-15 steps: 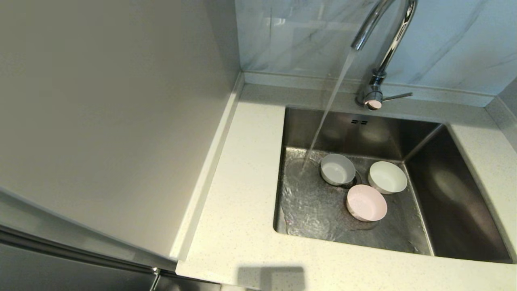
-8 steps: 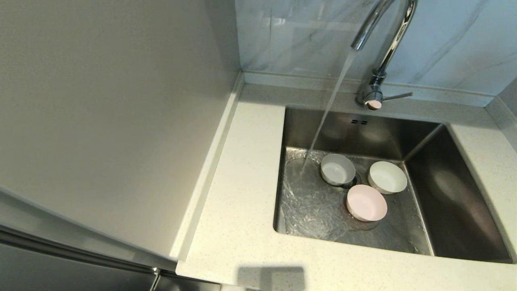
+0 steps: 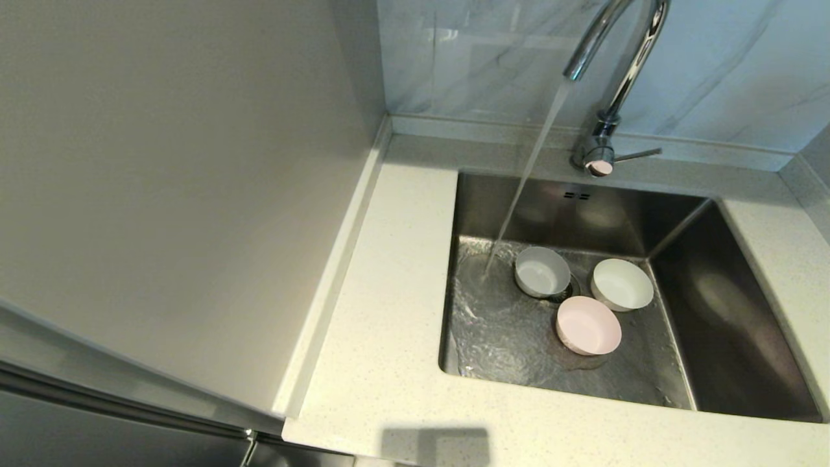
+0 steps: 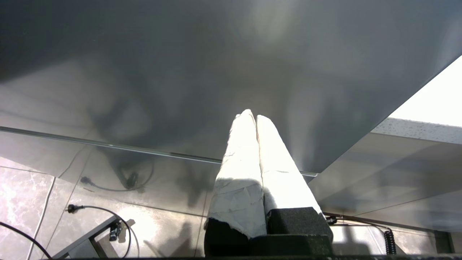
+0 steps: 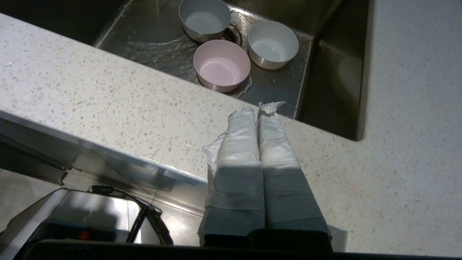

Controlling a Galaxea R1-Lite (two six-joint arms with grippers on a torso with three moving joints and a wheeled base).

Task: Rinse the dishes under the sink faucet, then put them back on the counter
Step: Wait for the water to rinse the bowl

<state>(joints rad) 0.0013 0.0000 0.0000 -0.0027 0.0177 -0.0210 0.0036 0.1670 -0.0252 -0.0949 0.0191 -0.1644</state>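
Note:
Three small bowls stand upright on the floor of the steel sink (image 3: 733, 337): a greyish-white bowl (image 3: 541, 271) over the drain, a white bowl (image 3: 622, 284) to its right, and a pale pink bowl (image 3: 588, 325) nearest me. Water runs from the chrome faucet (image 3: 622, 71) and lands left of the greyish bowl. My right gripper (image 5: 257, 110), wrapped in white, is shut and empty above the counter (image 5: 108, 101) at the sink's front edge, short of the pink bowl (image 5: 221, 65). My left gripper (image 4: 252, 116) is shut, low beside a grey cabinet panel. Neither arm shows in the head view.
A tall grey cabinet side (image 3: 181, 194) bounds the counter on the left. Grey marbled tile (image 3: 726, 71) rises behind the faucet. Its lever handle (image 3: 635, 154) points right. Cables lie on the floor (image 4: 108, 216) below the left arm.
The water sheet on the sink floor shifts its outline slightly. The bowls and faucet have not moved.

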